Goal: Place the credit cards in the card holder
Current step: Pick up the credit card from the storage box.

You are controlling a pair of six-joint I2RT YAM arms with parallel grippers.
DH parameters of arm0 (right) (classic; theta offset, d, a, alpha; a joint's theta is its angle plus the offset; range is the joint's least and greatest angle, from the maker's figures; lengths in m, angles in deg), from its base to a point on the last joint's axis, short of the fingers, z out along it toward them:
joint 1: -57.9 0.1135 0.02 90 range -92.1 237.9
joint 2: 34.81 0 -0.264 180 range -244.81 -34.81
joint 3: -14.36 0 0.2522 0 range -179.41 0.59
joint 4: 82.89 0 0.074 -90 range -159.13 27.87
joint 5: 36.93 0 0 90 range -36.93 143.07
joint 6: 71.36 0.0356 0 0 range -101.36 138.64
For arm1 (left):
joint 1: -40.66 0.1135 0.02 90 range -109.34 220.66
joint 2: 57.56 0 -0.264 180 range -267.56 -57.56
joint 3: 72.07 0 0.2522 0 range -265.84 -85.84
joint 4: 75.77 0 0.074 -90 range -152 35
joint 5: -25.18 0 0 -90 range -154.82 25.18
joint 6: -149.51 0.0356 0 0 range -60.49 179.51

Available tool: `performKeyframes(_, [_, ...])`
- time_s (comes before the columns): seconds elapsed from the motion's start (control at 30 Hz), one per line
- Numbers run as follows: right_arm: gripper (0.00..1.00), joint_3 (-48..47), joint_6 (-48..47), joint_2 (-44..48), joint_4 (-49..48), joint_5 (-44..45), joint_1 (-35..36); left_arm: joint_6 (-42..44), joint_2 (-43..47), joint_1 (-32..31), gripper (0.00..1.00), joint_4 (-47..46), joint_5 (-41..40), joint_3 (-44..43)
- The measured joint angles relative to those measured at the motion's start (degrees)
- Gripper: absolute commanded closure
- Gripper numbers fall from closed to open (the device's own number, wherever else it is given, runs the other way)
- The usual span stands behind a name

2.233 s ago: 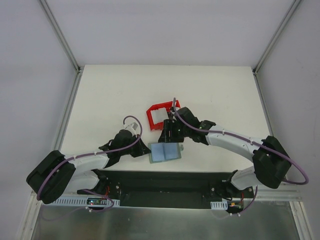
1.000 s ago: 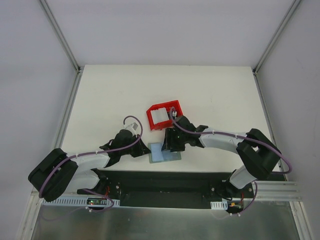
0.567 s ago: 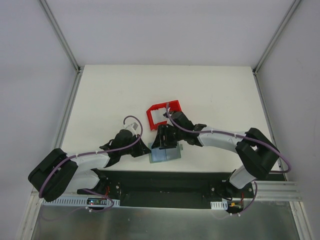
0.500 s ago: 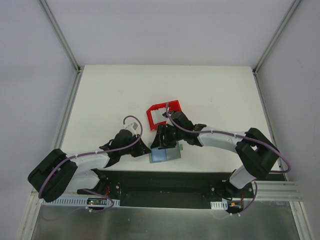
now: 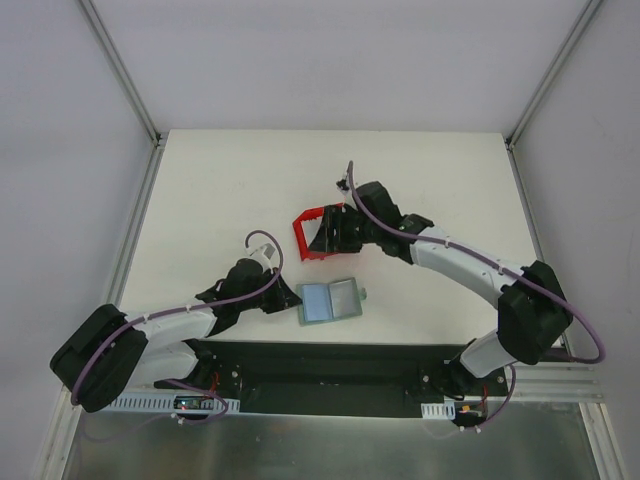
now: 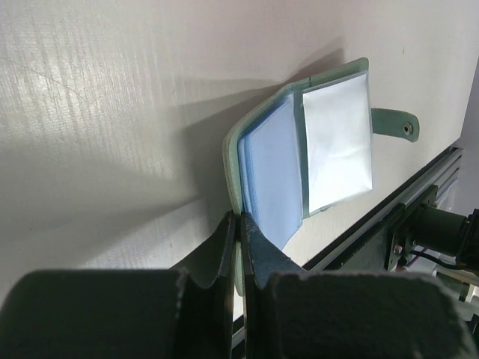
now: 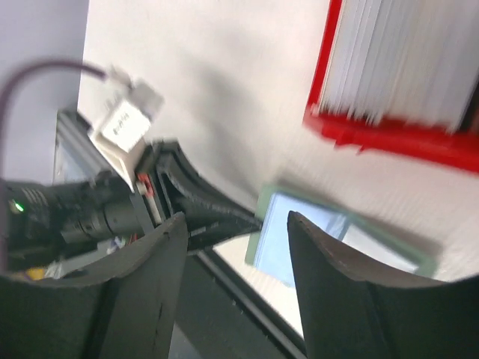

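On the table (image 5: 220,200): one wallet (image 5: 328,301); one bin (image 5: 300,236)

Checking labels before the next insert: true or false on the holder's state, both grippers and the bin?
1. The card holder lies open on the table. True.
2. The left gripper is open, clear of the holder. False: it is shut on the holder's edge.
3. The right gripper holds a card. False: its jaws are open with nothing between them.
4. Pale credit cards stand in the red bin. True.
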Motion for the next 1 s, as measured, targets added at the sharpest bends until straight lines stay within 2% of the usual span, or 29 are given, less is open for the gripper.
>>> performKeyframes(0.2, [0.38,-14.8,-7.5,-3.4,9.7,8.6,-3.2,1.2,0.6,0.0,1.0,0.9,0.0,-0.4])
performKeyframes(0.4, [0.26,-22.9,-11.8,-14.2,14.5,10.2,-7.2,1.6,0.6,0.0,1.0,1.7,0.1,-1.0])
performKeyframes(0.6, [0.23,-26.8,-14.4,-22.9,18.2,8.8,-9.0,2.1,0.3,0.0,1.0,1.7,0.2,-1.8])
performKeyframes(1.0, [0.21,-30.2,-15.0,-29.2,18.2,3.3,-10.4,2.4,-1.0,0.0,1.0,1.7,0.3,-2.0])
